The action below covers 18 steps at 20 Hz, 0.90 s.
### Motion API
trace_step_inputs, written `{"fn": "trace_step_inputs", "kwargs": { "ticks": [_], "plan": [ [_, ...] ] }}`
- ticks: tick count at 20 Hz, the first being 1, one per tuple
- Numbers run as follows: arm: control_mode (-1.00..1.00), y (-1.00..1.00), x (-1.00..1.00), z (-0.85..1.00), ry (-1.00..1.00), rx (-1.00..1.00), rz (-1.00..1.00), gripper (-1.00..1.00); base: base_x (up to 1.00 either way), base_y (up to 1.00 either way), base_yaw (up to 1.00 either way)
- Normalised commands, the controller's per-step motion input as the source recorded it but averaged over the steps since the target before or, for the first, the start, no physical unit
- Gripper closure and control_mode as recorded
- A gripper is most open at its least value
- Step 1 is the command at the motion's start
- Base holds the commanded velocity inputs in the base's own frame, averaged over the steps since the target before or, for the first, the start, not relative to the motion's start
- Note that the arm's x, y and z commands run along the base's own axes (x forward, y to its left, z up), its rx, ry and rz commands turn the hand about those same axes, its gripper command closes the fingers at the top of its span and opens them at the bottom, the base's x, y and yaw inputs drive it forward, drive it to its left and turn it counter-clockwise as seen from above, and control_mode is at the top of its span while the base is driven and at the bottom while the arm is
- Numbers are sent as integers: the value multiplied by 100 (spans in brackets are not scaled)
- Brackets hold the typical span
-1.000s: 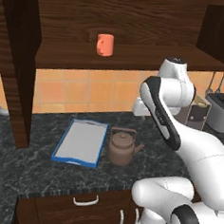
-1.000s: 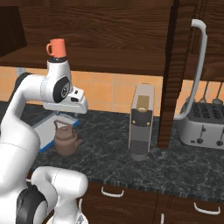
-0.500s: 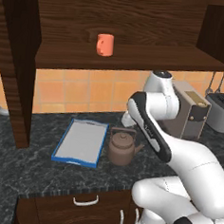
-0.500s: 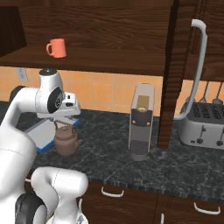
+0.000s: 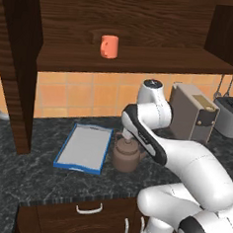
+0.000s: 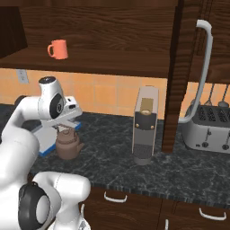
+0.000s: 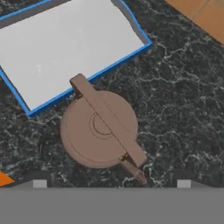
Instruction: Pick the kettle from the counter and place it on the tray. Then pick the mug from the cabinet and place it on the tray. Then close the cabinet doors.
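The brown kettle (image 5: 126, 157) (image 6: 67, 146) (image 7: 99, 129) stands on the dark marbled counter (image 5: 34, 176), just right of the blue-rimmed tray (image 5: 84, 146) (image 7: 65, 43). My gripper (image 6: 66, 129) (image 7: 111, 183) hangs open directly above the kettle, not touching it. In the hand view the flat handle runs diagonally between the spread fingertips (image 7: 39, 183). The orange-red mug (image 5: 109, 46) (image 6: 58, 49) sits on the shelf of the open cabinet. The left cabinet door (image 5: 18, 66) and the right one (image 6: 184, 76) stand swung out.
A boxy coffee machine (image 5: 192, 119) (image 6: 146, 123) stands right of the kettle, and a toaster (image 6: 209, 128) beyond it. The right door's silver bar handle (image 6: 204, 67) juts out over the counter. Drawers (image 5: 89, 210) lie below the counter's edge.
The arm has swung down from shelf height to just above the kettle. The jaws stay open. Kettle, tray and mug have not moved.
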Motion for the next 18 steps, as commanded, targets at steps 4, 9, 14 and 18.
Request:
{"fn": "trace_step_inputs", "kwargs": {
  "ticks": [4,9,14,18],
  "plan": [
    [-100,0,28,-24,-1,-2,21,-100,0,0,0],
    [-100,6,36,-24,-1,-5,7,-100,0,0,0],
    [-100,13,30,-22,0,-4,1,-100,0,0,0],
    [-100,6,-1,-39,1,-3,1,-100,0,0,0]
  ]
}}
